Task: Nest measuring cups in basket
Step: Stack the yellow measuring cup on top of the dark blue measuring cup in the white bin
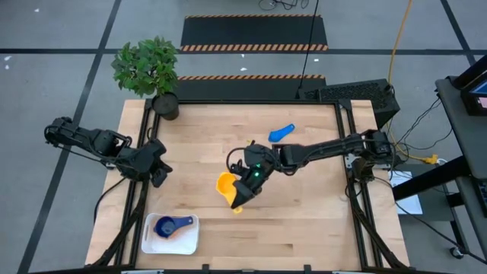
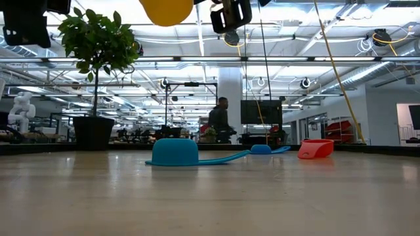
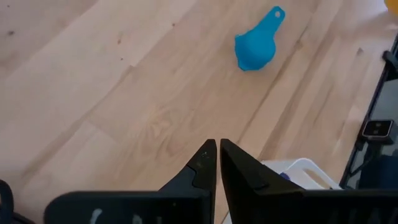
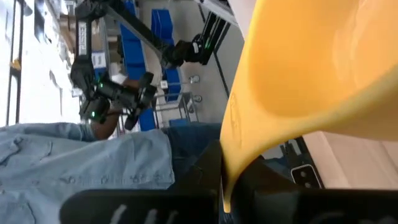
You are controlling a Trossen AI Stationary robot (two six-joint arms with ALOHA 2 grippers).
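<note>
— What's nearest the table's front-left corner?
— The basket (image 1: 171,246), dark blue cup (image 1: 167,226) inside. Left claw (image 1: 157,171) waits clenched at the left edge.
— And mid-table?
— Right claw (image 1: 242,191) grips the yellow cup (image 1: 227,185) aloft; it must be carried to the basket and nested. A light blue cup (image 1: 281,133) lies near the far edge.

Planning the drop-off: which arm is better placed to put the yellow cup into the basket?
Right. Its gripper already holds the yellow cup above the table; the left gripper, shut and empty, waits near the basket.
</note>
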